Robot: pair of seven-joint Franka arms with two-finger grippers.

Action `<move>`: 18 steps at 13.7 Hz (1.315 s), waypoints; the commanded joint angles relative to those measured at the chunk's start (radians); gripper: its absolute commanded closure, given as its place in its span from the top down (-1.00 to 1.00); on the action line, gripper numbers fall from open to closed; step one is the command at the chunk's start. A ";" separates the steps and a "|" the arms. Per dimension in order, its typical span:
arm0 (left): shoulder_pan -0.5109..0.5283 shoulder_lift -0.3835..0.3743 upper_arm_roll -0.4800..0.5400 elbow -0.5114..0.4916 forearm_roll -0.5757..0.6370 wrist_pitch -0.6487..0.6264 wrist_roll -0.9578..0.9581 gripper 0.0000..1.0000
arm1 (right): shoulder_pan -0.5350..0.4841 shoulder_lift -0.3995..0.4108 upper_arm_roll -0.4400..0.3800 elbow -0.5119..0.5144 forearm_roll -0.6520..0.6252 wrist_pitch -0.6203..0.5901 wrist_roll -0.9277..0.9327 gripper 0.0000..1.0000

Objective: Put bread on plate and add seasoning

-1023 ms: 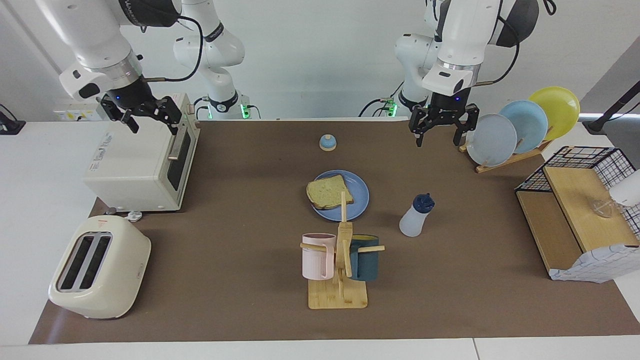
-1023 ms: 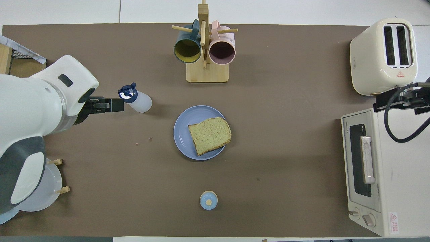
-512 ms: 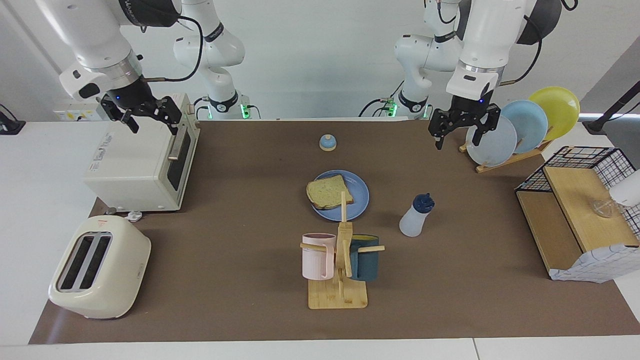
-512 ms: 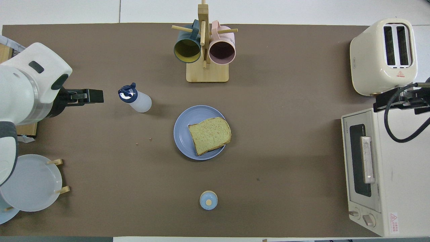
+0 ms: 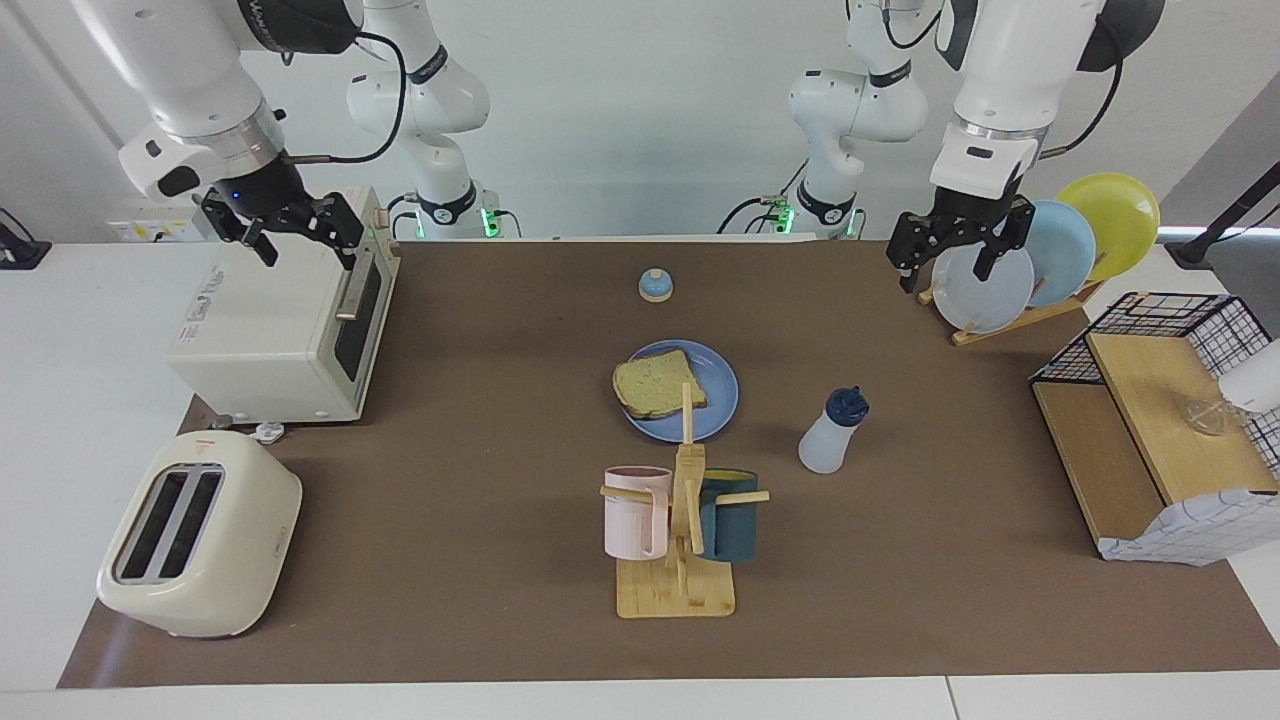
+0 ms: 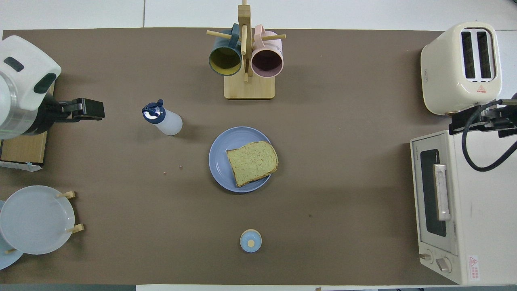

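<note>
The bread [image 5: 659,385] lies on the plate [image 5: 715,405], mid-table. The seasoning [image 5: 832,432] stands upright beside the plate, toward the left arm's end. Left gripper [image 5: 952,262]: raised, jaws open and empty, in front of the racked plates [image 5: 1040,255] (seasoning well below and apart). Right gripper [image 5: 300,235]: jaws open, empty, over the toaster oven [image 5: 270,330]. The mug rack [image 5: 683,520] stands farther from the robots than the plate; the bell [image 5: 655,285] nearer.

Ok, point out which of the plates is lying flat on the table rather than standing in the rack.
The medium-blue plate in the middle of the table, with the bread on it. The pale grey-blue, light blue and yellow plates stand upright in the wooden rack.
</note>
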 commanded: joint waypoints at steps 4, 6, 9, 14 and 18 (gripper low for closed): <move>0.257 0.009 -0.184 0.027 -0.087 -0.116 0.168 1.00 | -0.009 -0.013 0.006 -0.017 -0.009 0.007 -0.027 1.00; 0.299 0.007 -0.201 0.008 -0.106 -0.110 0.213 1.00 | -0.009 -0.013 0.006 -0.019 -0.009 0.007 -0.027 1.00; 0.283 0.021 -0.198 0.045 -0.108 -0.126 0.207 1.00 | -0.009 -0.013 0.008 -0.017 -0.006 0.009 -0.027 1.00; 0.265 0.022 -0.195 0.085 -0.177 -0.212 0.179 1.00 | -0.006 -0.013 0.009 -0.017 0.000 0.015 -0.030 1.00; 0.266 0.005 -0.193 0.045 -0.174 -0.200 0.190 1.00 | -0.010 -0.011 0.008 -0.017 0.000 0.015 -0.027 1.00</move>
